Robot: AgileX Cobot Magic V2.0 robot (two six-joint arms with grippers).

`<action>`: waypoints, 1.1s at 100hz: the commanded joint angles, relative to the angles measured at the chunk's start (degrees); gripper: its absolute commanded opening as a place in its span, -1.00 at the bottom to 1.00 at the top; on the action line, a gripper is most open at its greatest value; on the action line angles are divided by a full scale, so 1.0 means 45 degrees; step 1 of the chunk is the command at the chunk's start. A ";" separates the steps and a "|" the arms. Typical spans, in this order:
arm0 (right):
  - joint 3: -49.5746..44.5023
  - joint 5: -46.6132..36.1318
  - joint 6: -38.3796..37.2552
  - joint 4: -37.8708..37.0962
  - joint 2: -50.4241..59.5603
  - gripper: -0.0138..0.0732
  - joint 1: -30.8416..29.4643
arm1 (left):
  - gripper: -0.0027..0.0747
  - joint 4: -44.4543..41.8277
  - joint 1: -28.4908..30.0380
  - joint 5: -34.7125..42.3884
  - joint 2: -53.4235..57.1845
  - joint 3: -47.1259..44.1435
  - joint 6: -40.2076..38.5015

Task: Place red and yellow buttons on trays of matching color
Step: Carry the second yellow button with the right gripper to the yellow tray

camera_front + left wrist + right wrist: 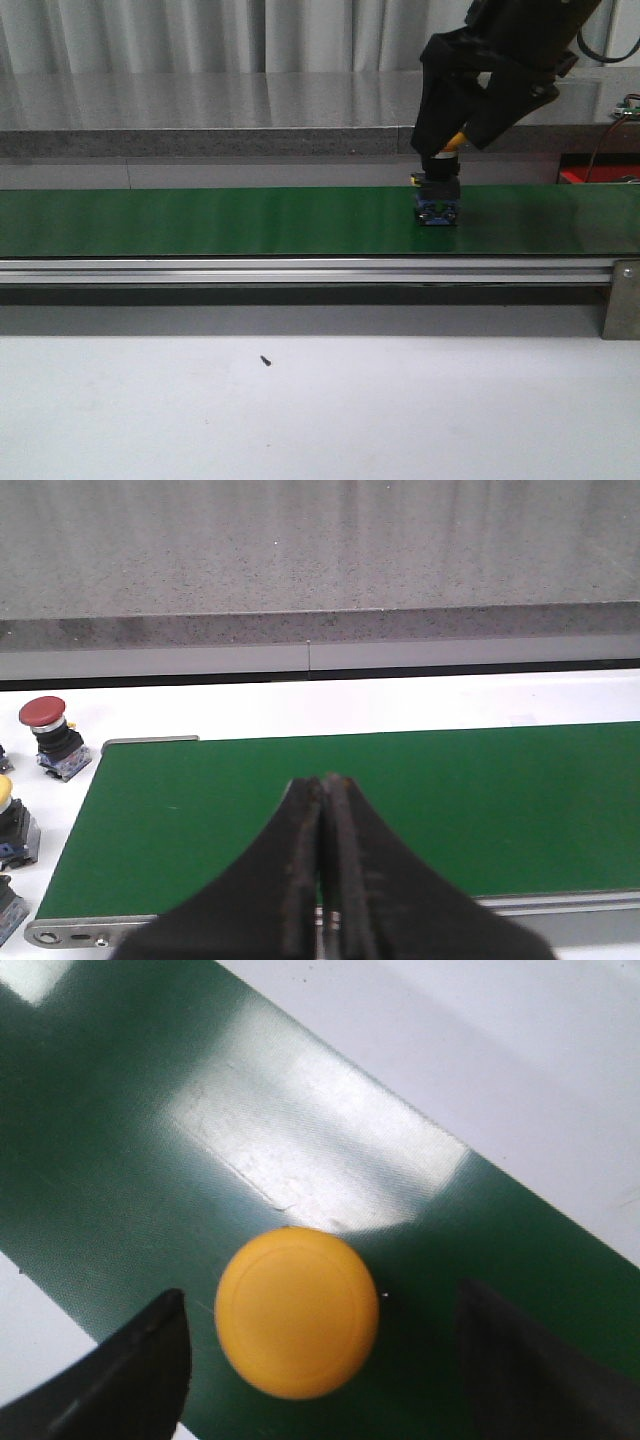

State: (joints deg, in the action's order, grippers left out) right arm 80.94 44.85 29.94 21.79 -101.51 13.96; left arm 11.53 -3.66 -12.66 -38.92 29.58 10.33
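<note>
A yellow button (297, 1312) stands upright on the green conveyor belt (120, 1160). My right gripper (320, 1360) hangs directly over it, open, one finger on each side of the yellow cap with a gap on both sides. From the front, the same button (438, 205) sits under the right arm, its yellow cap partly hidden by the gripper. My left gripper (325, 790) is shut and empty above the belt (400, 800). A red button (48, 735) and a yellow button (8, 820) stand off the belt's end. No trays are in view.
An aluminium rail (300, 270) runs along the belt's near side, with a bracket (622, 300) at its right end. White tabletop (300, 410) lies in front, carrying a small dark speck (265, 360). A grey stone ledge (200, 115) runs behind the belt.
</note>
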 commanded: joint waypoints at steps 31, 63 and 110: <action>0.0426 -0.0010 0.0132 0.0207 0.0357 -0.25 0.0003 | -0.98 0.0096 -0.0105 0.1009 0.0054 0.0342 -0.0028; 0.0470 0.1518 -0.1553 -0.0954 0.1404 -0.26 -0.1117 | -0.98 0.0096 -0.0105 0.1009 0.0054 0.0342 -0.0028; -0.4281 0.0997 -0.1805 0.0317 0.5672 -0.26 -0.5905 | -0.98 0.0096 -0.0105 0.1009 0.0054 0.0342 -0.0028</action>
State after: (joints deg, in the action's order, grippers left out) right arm 65.61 53.00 21.91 20.62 -81.00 -8.86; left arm 11.53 -3.66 -12.66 -38.92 29.58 10.33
